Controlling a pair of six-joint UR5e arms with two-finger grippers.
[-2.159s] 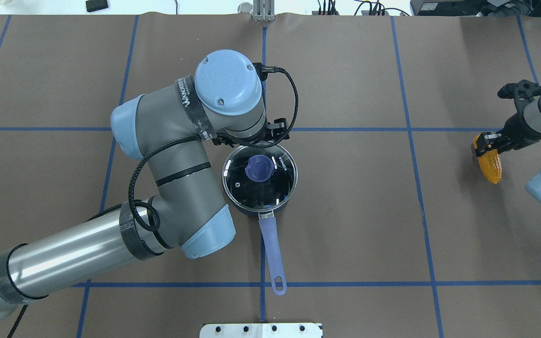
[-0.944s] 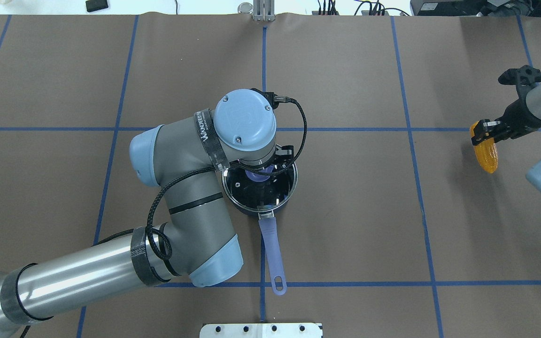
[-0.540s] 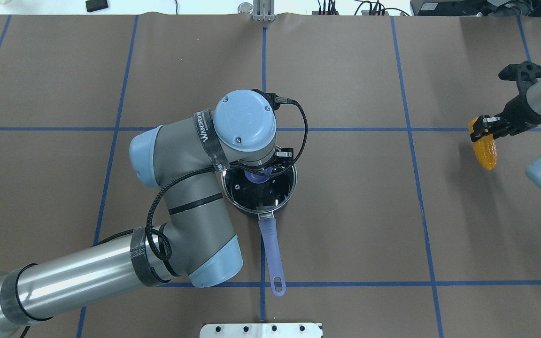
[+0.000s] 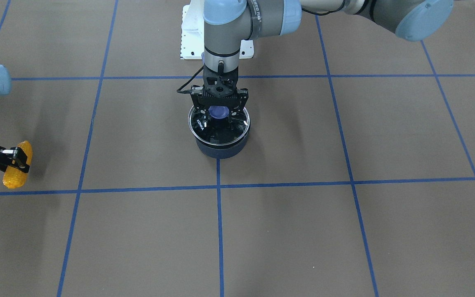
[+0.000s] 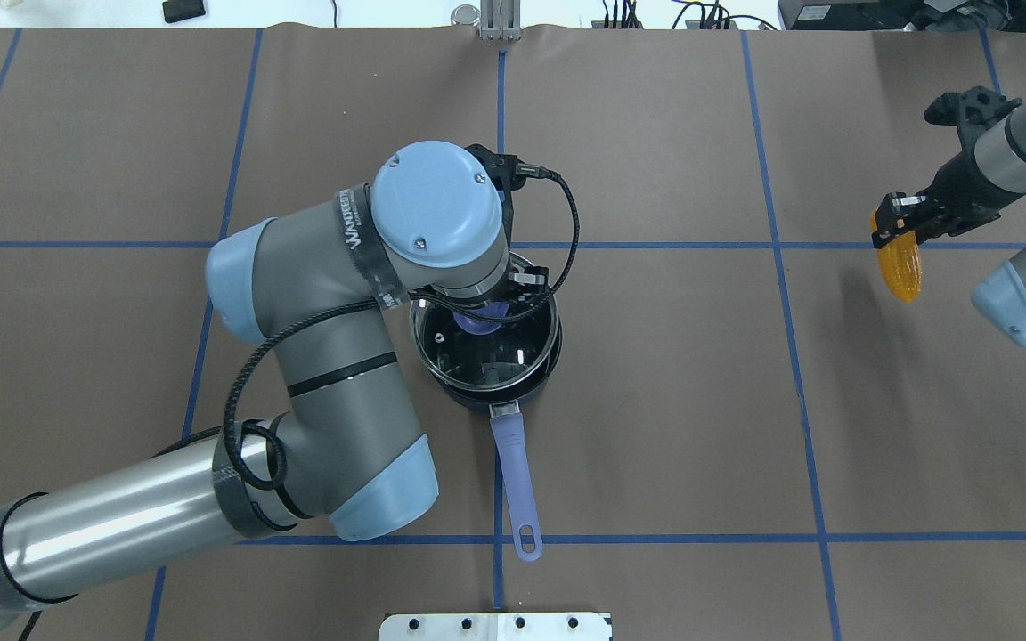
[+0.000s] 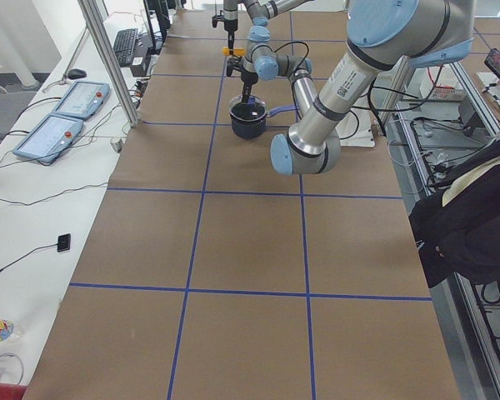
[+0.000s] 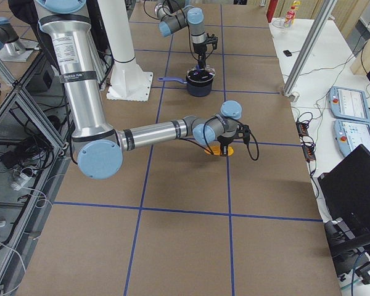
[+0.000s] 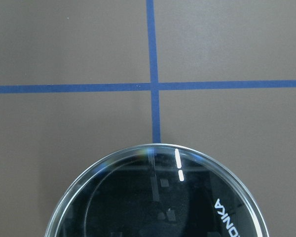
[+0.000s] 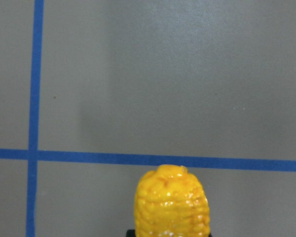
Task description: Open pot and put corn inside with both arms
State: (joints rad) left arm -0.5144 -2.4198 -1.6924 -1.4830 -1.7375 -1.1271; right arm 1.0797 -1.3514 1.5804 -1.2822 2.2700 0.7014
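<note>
nearest the robot, the periwinkle handle (image 5: pixel 515 472) of the pot (image 4: pixel 221 152) points straight back toward the base, so the pot's long axis runs near to far and both flanks are free of it. above the dark wall sits the glass lid (image 5: pixel 488 358), and the left end effector (image 4: pixel 220 119) stands upright over it with its fingers pinching the blue knob (image 4: pixel 219 111). in the overhead view the lid's rim looks a little offset from the pot beneath, which i read as the lid just raised, though it covers the mouth all the same. well off toward the robot's right, far across the bench (image 5: pixel 655 401), the right end effector (image 5: pixel 894 224) is pinched around the middle of the corn (image 5: pixel 899 265), held clear of the surface with a shadow below. the cob's tip points roughly toward the robot's side, about parallel to the handle. the move ahead turns on this: the corn must come in from the right, so the lid should go away to the left or the far side, not into that path.
</note>
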